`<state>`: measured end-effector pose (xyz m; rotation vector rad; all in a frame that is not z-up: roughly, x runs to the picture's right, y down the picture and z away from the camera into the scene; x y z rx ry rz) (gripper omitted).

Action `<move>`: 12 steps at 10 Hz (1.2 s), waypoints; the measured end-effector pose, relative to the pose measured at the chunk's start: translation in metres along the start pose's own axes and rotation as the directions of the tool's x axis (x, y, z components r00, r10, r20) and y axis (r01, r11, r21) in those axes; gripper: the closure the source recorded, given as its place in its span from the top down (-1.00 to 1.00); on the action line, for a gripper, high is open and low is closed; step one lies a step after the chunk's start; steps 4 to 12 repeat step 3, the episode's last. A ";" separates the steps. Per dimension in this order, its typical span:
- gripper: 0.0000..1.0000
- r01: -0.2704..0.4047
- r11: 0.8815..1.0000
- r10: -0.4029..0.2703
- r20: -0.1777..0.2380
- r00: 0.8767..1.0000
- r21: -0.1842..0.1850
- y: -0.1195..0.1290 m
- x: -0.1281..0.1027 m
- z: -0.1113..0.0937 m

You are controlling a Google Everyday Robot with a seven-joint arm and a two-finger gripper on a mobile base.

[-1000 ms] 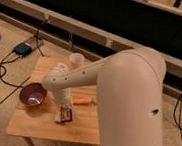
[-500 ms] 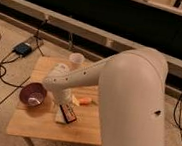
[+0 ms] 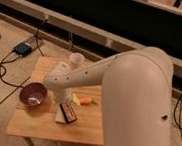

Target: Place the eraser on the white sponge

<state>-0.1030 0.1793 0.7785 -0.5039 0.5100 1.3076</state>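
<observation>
Lying on white sponge [image 3: 60, 116], eraser [image 3: 68, 113], gripper [image 3: 63, 100] above, fingers' state unclear, bare table [image 3: 85, 127] rightward.

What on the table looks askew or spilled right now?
Nothing is spilled. The eraser lies skewed across the white sponge, overhanging its edge. The gripper is just above them, mostly hidden by the arm. The purple bowl and white cup stand upright.

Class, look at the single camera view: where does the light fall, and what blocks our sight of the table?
Camera view: warm light on the wooden table; dark background behind. The pale arm fills the right side, hiding the gripper above the eraser and white sponge. Purple bowl shows a soft sheen.
</observation>
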 end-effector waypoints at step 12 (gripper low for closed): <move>0.60 -0.003 1.000 0.003 0.007 1.000 0.001 -0.001 -0.001 -0.003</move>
